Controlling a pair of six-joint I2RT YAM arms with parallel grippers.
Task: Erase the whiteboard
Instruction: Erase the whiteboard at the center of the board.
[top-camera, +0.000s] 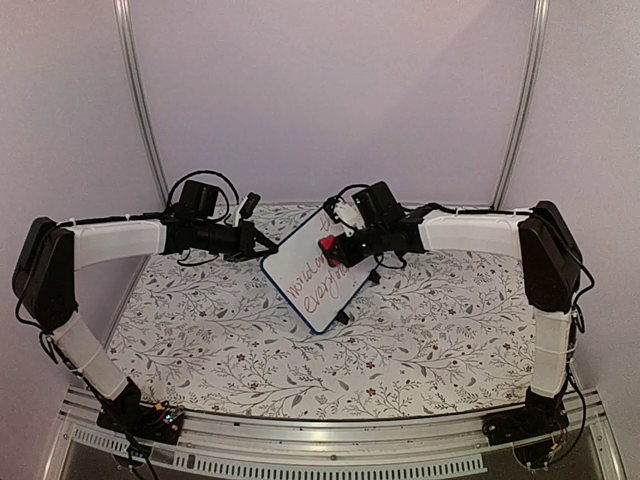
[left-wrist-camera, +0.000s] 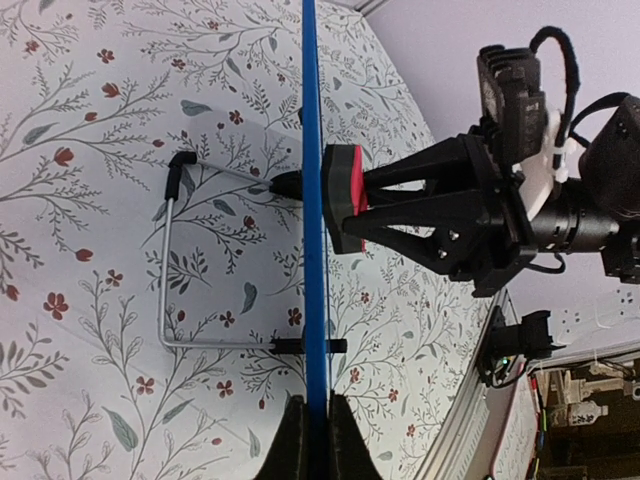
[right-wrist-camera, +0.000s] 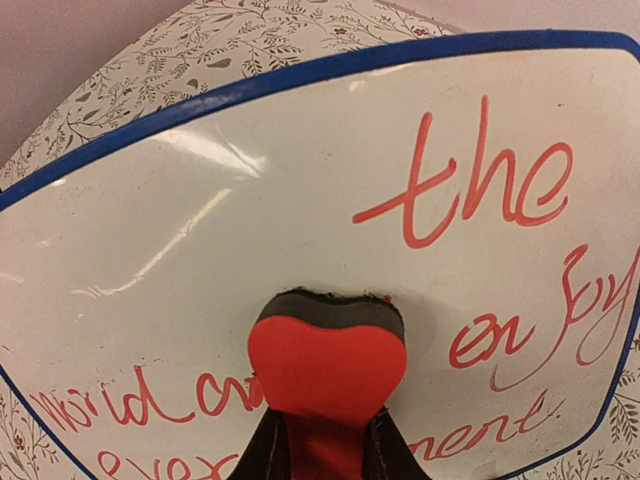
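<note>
The whiteboard (top-camera: 300, 268) stands tilted at mid-table, blue-framed, with red handwriting (right-wrist-camera: 470, 185) on its face. My left gripper (top-camera: 262, 248) is shut on the board's left edge; in the left wrist view its fingers (left-wrist-camera: 312, 425) pinch the blue frame (left-wrist-camera: 311, 100), seen edge-on. My right gripper (top-camera: 345, 245) is shut on a red eraser (right-wrist-camera: 325, 365), whose dark felt side presses flat against the board's face (right-wrist-camera: 250, 210), between the word "the" and the lower lines. The left wrist view also shows the eraser (left-wrist-camera: 345, 198) touching the board.
The board's wire stand (left-wrist-camera: 168, 270) and black feet rest on the floral tablecloth (top-camera: 200, 330) behind it. The right arm's camera and cables (left-wrist-camera: 560, 150) hang close to the board's front. The table's metal front rail (top-camera: 330, 440) lies by the arm bases.
</note>
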